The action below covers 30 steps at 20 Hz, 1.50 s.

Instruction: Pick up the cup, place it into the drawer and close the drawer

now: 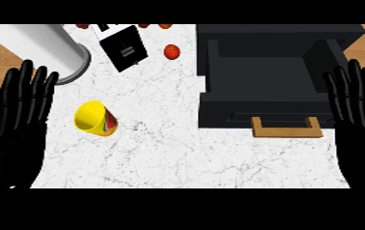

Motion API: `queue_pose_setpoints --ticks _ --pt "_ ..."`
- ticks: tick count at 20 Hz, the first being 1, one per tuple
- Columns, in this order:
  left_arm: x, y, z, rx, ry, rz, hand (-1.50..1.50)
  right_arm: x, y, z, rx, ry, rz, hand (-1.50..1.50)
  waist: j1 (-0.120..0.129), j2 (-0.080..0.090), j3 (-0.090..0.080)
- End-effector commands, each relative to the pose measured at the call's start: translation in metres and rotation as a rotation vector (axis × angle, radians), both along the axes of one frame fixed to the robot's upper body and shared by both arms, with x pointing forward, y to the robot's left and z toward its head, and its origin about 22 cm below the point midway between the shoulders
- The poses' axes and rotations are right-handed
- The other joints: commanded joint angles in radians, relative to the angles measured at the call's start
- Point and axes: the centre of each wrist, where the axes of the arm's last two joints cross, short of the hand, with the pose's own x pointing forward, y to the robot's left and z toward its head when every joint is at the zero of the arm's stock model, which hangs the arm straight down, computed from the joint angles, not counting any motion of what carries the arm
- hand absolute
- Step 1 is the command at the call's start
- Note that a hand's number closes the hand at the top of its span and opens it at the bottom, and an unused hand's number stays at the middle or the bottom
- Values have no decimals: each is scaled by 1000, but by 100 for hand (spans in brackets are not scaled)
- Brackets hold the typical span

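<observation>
A yellow cup point(95, 118) with a coloured pattern stands upright on the white marble counter point(185, 151), its mouth facing up. To its right stands a black drawer unit point(274, 74) with the drawer pulled open and a wooden handle point(287, 128) at its front. My left hand point(25, 103) rests open at the left edge, fingers up, a short way left of the cup. My right hand point(349, 108) rests open at the right edge, beside the drawer's front right corner. Neither hand holds anything.
A large grey cylinder point(53, 50) stands upright at the back left. A black box point(123, 48) sits behind the cup, with an orange-red fruit point(172, 51) to its right and more small red items point(154, 25) along the back edge.
</observation>
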Motion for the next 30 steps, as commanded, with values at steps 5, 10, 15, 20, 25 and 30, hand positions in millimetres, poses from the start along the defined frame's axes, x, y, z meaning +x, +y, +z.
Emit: queue_pose_setpoints --ticks 5,10,15,20,25,30 --pt "0 10 6 25 40 -67 -150 -1 -17 3 -18 -8 -20 -150 -9 6 -15" --pt "13 15 -9 -213 206 -89 -150 6 -9 22 -125 59 35 -150 -9 6 -16" --pt "14 41 -45 -237 237 -42 -150 12 -1 4 -117 53 24 -150 -8 7 -16" --pt "15 51 -66 -227 272 13 -150 18 1 4 -130 56 25 -150 -9 7 -16" --pt "20 54 -96 -183 313 126 -150 19 -19 -8 -142 59 50 -150 -11 8 -16" --pt "24 69 -128 -164 358 194 -150 23 -14 -10 -129 49 24 -150 -10 8 -16"
